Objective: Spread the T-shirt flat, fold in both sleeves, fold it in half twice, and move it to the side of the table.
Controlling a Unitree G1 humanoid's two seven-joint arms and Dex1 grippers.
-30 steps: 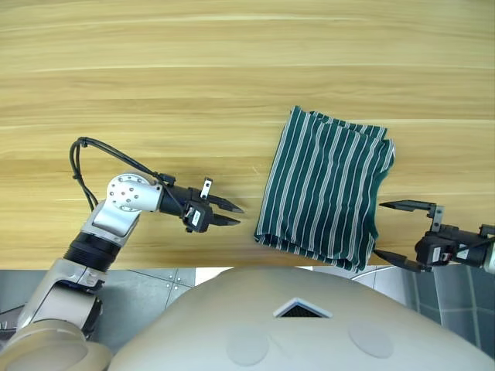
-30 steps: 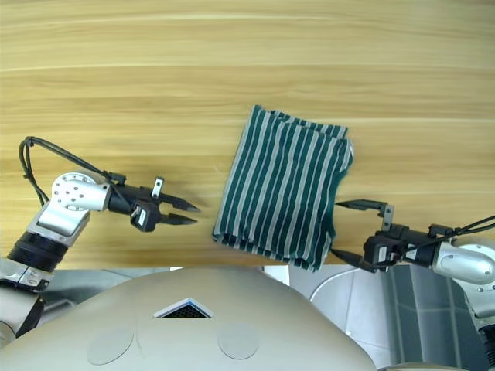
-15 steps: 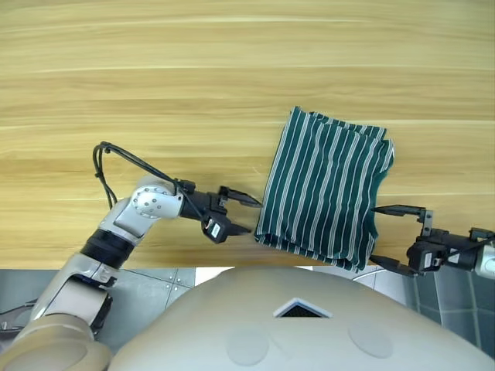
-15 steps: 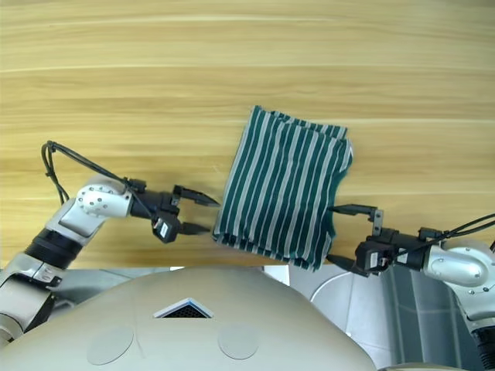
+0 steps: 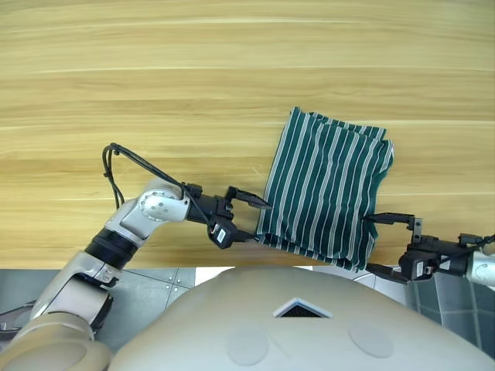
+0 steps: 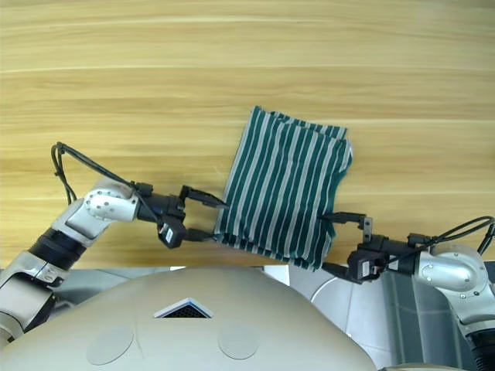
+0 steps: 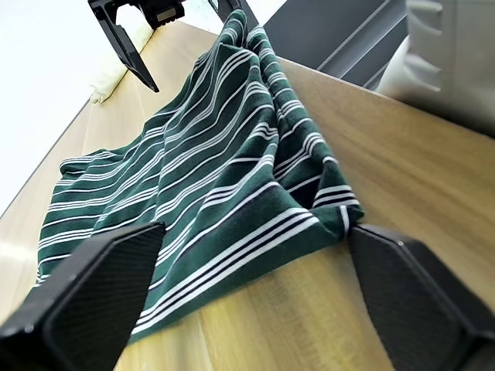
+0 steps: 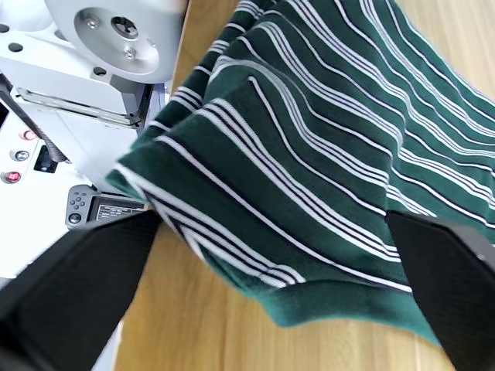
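Note:
The folded green T-shirt (image 5: 325,193) with white stripes lies near the table's front edge, right of centre, its near right corner hanging a little over the edge. My left gripper (image 5: 256,219) stands open at the shirt's near left corner, one finger on each side of the corner. My right gripper (image 5: 377,243) is open at the near right corner, its fingers straddling the overhanging fold. The left wrist view shows the shirt's corner (image 7: 325,220) between my own fingers (image 7: 93,294). The right wrist view has the folded edge (image 8: 255,232) between its fingers (image 8: 445,278).
The wooden table (image 5: 193,93) stretches bare to the left and behind the shirt. Its front edge (image 5: 155,263) runs just below both grippers, with grey floor (image 5: 147,294) beyond it.
Both grippers have closed in on the shirt: the left moved right to the near left corner, the right moved left to the near right corner. The shirt has not moved.

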